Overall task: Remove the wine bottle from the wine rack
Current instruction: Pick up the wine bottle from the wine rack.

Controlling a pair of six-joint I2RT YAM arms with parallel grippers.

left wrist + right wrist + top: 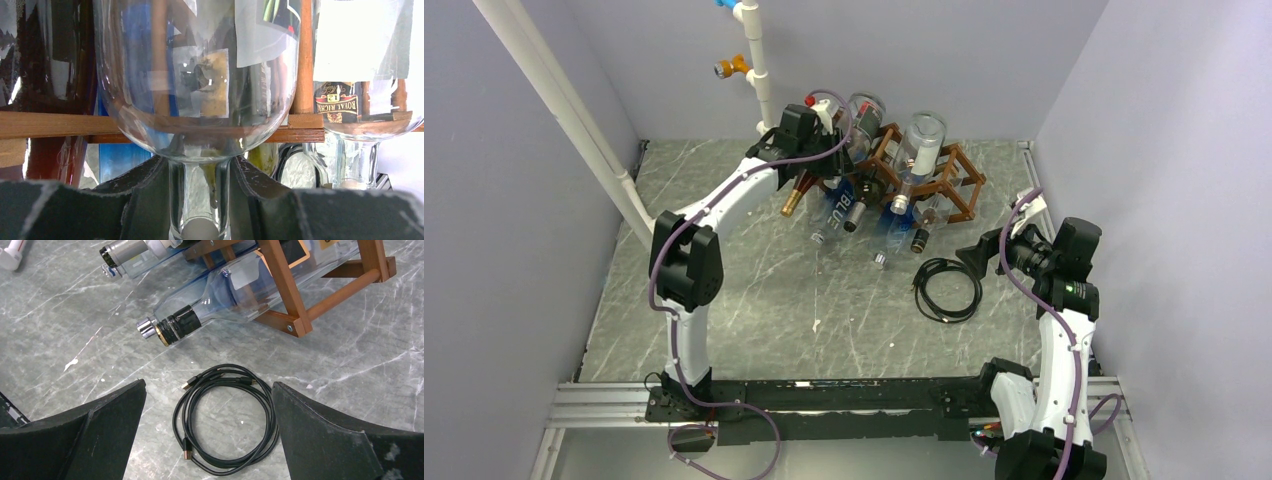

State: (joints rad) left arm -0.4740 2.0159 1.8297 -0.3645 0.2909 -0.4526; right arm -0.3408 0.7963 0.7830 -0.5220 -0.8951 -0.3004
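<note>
- Grey marbled surface [754, 300] carries the wine rack [965, 185] at its far side, between pale walls.
- Left pincer [200, 210] clamps the wine bottle [195, 75] by the neck, probably so it can slide out lengthwise.
- Bottle lies in an upper cell at the rack's left end: clear glass, rounded shoulder, paper labels.
- Right pincer [209, 390] hangs wide open beside the rack, holding nothing.

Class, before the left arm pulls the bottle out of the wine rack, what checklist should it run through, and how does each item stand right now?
1. Left gripper on the clear bottle at its neck: ok, fingers meet it on both sides.
2. Grip firm enough to pull: cannot tell.
3. Bottle free of the wine rack: not ok, its body lies in the rack.
4. Gap to the Royal-labelled bottle alongside: cannot tell.
5. Right gripper open and away from the rack: ok, it hangs above the black cable.
</note>
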